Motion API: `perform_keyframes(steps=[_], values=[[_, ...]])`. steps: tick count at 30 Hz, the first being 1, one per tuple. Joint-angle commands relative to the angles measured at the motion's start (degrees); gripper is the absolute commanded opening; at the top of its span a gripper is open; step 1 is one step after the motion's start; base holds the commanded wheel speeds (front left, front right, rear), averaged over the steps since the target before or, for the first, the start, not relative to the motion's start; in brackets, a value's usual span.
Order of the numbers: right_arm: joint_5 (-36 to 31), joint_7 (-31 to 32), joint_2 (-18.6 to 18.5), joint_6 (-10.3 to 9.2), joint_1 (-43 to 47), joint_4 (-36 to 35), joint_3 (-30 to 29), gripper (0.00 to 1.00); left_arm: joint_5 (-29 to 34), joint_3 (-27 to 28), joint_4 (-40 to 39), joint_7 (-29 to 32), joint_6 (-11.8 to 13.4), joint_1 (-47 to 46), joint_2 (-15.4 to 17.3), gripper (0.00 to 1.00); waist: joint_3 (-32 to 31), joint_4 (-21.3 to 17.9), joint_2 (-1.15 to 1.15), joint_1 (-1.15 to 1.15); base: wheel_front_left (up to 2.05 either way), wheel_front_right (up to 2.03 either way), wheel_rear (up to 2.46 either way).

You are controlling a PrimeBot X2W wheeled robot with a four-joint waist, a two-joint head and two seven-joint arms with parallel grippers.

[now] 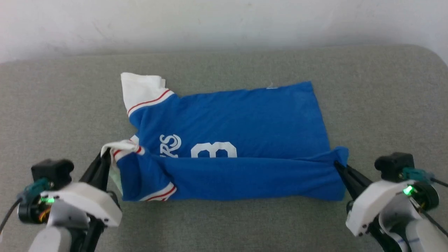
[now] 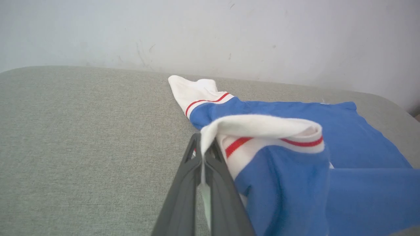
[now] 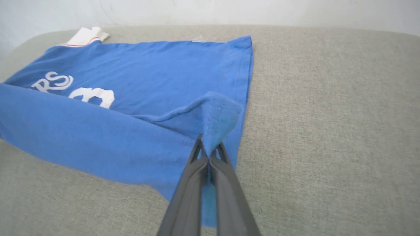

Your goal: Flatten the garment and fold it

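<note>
The garment [image 1: 238, 119] is a royal-blue shirt with white lettering and a number, lying sideways on the grey cushion [image 1: 224, 224]. Its near long edge is lifted and folded over toward the middle, hiding the lower half of the lettering. My left gripper [image 1: 105, 155] is shut on the white, red-striped collar band [image 2: 259, 126] at the shirt's left end. At the right end my right gripper [image 1: 337, 164] is shut on a blue hem corner [image 3: 218, 123]. One white sleeve [image 1: 141, 89] with a red stripe lies flat at the far left.
A pale wall [image 1: 224, 21] stands just behind the cushion's far edge. Bare grey fabric surrounds the shirt on all sides, with the widest strips to the left [image 2: 82, 131] and right [image 3: 328, 114].
</note>
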Motion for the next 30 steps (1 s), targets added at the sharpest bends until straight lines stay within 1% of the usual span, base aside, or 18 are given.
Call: perform_keyframes(steps=[1,4,7,8,9,10,11,12,13,15,18,20,22,26,30], values=[[-0.6,-0.7,-0.3,-0.11,-2.4,2.3,0.8,0.00,-0.4,-0.4,2.3,-0.7,-0.8,-2.6,0.0,0.00,2.3,-0.4,0.00,-0.01,0.00,0.00,0.00],[-0.8,-2.6,-0.6,-0.11,-6.4,7.1,2.1,0.00,-0.6,-1.3,7.3,-1.4,-2.1,-6.2,-0.4,0.00,3.7,-0.4,0.00,-0.01,0.00,0.00,0.00],[-1.5,-6.2,-0.7,-0.11,-10.0,11.9,3.5,0.00,-1.0,-2.0,12.3,-2.6,-3.3,-8.5,-1.1,0.00,4.6,-0.6,0.00,-0.01,0.00,0.00,0.00],[-1.9,-7.3,-0.7,-0.11,-11.0,13.8,4.2,0.22,-1.1,-2.2,13.8,-3.1,-3.6,-9.1,-1.4,0.00,4.7,-0.6,0.00,-0.01,0.00,0.00,0.00],[-2.1,-8.6,-0.6,-0.11,-11.8,15.6,4.8,0.41,-1.3,-2.3,15.2,-3.7,-3.9,-9.5,-1.7,0.15,4.9,-0.6,0.00,-0.01,0.00,0.00,0.00],[-2.3,-9.9,-0.4,-0.11,-12.5,17.3,5.4,0.73,-1.6,-2.5,16.5,-4.1,-4.2,-9.9,-2.1,0.27,4.9,-0.6,0.00,-0.01,0.00,0.00,0.00],[-2.3,-10.7,-0.2,-0.11,-13.1,19.1,6.0,0.91,-1.8,-2.6,17.7,-4.6,-4.4,-10.2,-2.4,0.37,4.9,-0.5,0.00,-0.01,0.00,0.00,0.00],[-2.4,-11.6,-0.1,-0.11,-13.5,20.5,6.8,1.00,-2.2,-2.6,18.8,-4.9,-4.6,-10.4,-2.8,0.50,4.8,-0.3,0.00,-0.01,0.00,0.00,0.00],[-2.5,-12.8,-0.1,-0.11,-13.9,21.8,7.5,1.00,-2.7,-2.7,19.9,-5.1,-4.9,-10.5,-3.1,1.00,4.6,-0.1,0.00,-0.01,0.00,0.00,0.00],[-2.4,-15.5,0.1,-0.11,-14.1,23.4,8.4,1.00,-3.1,-2.5,21.2,-6.1,-5.2,-10.7,-3.4,1.00,3.9,0.2,0.00,-0.01,0.00,0.00,0.00],[-3.0,-21.2,0.3,-0.11,-13.6,23.8,8.3,1.00,-3.7,-1.7,21.5,-7.8,-5.0,-10.4,-3.7,1.00,2.4,0.8,0.00,-0.01,0.00,0.00,0.00],[-3.9,-24.6,0.5,-0.11,-12.6,23.3,7.8,1.00,-4.1,-0.9,20.5,-8.0,-4.2,-9.7,-3.7,1.00,1.1,1.0,0.00,-0.01,0.00,0.00,0.00],[-4.8,-26.7,1.0,-0.11,-11.2,22.3,6.7,1.00,-4.5,-0.3,18.9,-7.1,-3.5,-8.6,-3.2,1.00,-0.2,1.2,0.00,-0.01,0.00,0.00,0.00],[-7.2,-28.0,2.0,-0.11,-8.0,19.4,4.6,1.00,-5.7,0.4,13.8,-2.4,-2.0,-6.0,-1.6,1.00,-2.7,1.1,0.00,-0.01,0.00,0.00,0.00],[-8.9,-27.1,3.1,-0.11,-5.1,16.0,3.5,1.00,-8.0,-0.3,7.8,6.5,-1.4,-3.4,0.6,1.00,-4.2,0.8,0.00,-0.01,0.00,0.00,0.00]])
